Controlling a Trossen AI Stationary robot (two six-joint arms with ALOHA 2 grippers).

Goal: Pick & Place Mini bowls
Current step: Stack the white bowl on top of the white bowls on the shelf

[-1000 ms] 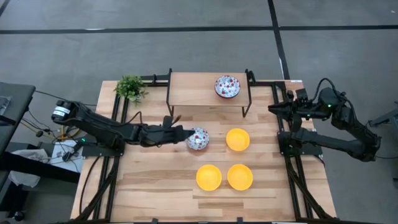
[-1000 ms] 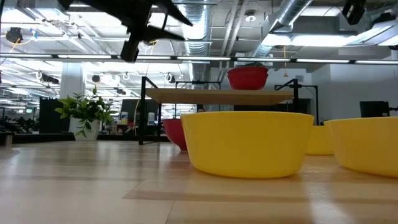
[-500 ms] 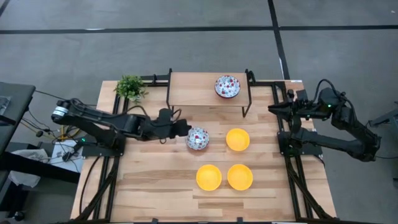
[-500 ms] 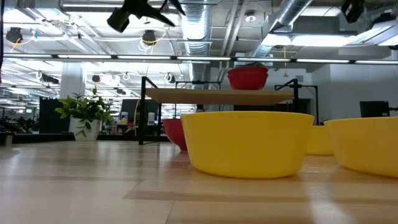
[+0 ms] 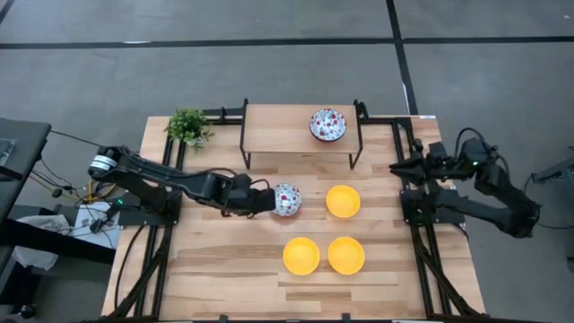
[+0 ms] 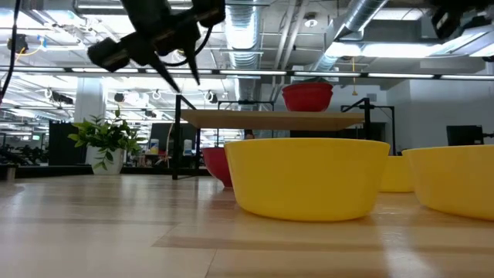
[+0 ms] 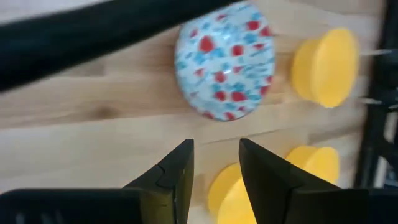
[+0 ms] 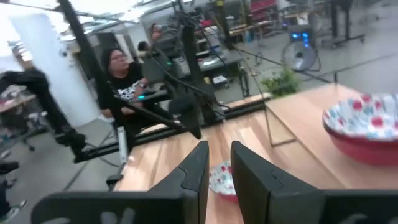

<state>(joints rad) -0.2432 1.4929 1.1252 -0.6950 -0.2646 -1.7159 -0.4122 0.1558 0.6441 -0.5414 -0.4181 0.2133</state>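
Observation:
Two floral bowls, patterned inside and red outside, show. One stands on the raised shelf [image 5: 327, 124], the other [image 5: 286, 200] [image 7: 225, 61] upright on the table. Three yellow bowls [image 5: 342, 201], [image 5: 301, 256], [image 5: 345, 255] rest on the tabletop. My left gripper [image 5: 268, 199] [image 7: 216, 152] hovers just left of the table's floral bowl, fingers narrowly open and clear of its rim. My right gripper [image 5: 395, 168] [image 8: 219, 155] is slightly open at the table's right edge.
A wooden shelf on a black frame [image 5: 300, 144] stands at the far middle. A small potted plant [image 5: 188, 126] sits at the far left corner. Bare wood lies along the near-left part of the table [image 5: 215, 260]. A person [image 8: 127, 74] sits beyond the table.
My left gripper first drew up and back from the floral bowl toward the far left. It then came down again and moved in beside the bowl's left side. My right arm shifted slightly toward the near edge. No bowl moved.

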